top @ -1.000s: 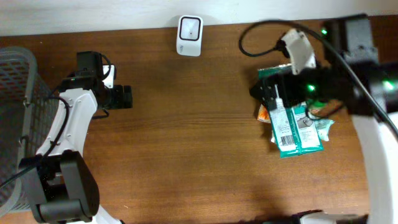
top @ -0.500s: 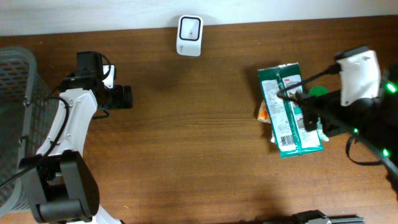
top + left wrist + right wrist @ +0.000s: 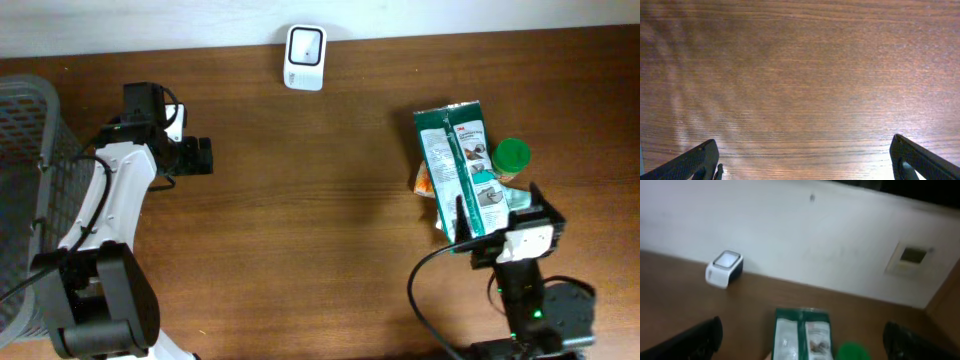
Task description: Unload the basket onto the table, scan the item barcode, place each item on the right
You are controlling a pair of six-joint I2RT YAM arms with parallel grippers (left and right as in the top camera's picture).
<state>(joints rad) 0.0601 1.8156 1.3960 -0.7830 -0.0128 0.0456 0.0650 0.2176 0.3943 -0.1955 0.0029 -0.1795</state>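
Green cap (image 3: 512, 156) beside the packets (image 3: 450, 140)

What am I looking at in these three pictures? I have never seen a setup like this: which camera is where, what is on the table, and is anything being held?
Two robot arms work at a wooden table, each ending in a two-finger gripper. The wide picture looks straight down from above. The other two come from cameras on the wrists, so the dark shapes in their bottom corners are that arm's own fingers.

The left gripper is open over bare wood, and a wire basket stands at the table's left edge. The right gripper is open too, at the near end of the green packets. A round green lid sits beside them and an orange item peeks out at their edge. The white box by the back edge is the barcode scanner. Nothing is held.
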